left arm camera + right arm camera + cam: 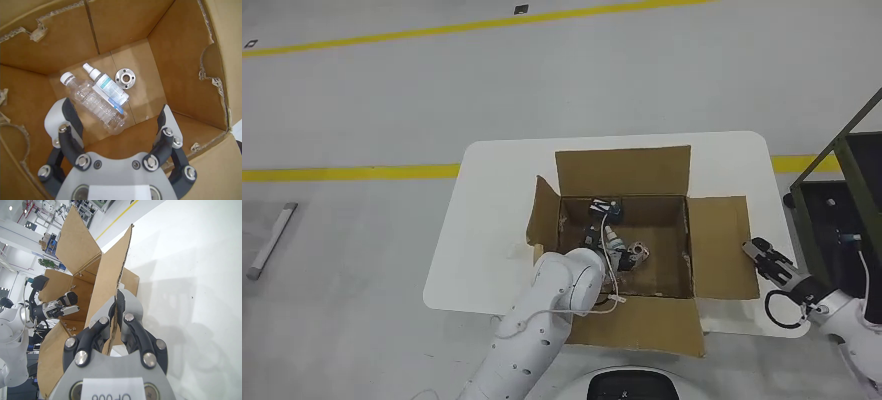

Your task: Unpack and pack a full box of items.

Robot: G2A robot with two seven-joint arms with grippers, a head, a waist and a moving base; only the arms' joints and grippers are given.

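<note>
An open cardboard box [622,170] stands mid-table with its flaps spread. On its floor lie a clear plastic bottle [94,102], a white spray bottle [107,87] leaning on it, and a round metal flange [125,78] beside them. My left gripper [115,106] hangs open inside the box above the bottles, holding nothing; from the far side the left gripper [66,306] appears between the walls. My right gripper [117,302] is shut on the edge of the box's right flap [113,266], at the right side of the table [757,248].
The white table [492,220] has bare surface left of the box and a narrow strip behind it. A dark green frame [842,190] stands just off the table's right edge. The box walls [179,56] are tall, with torn flap edges.
</note>
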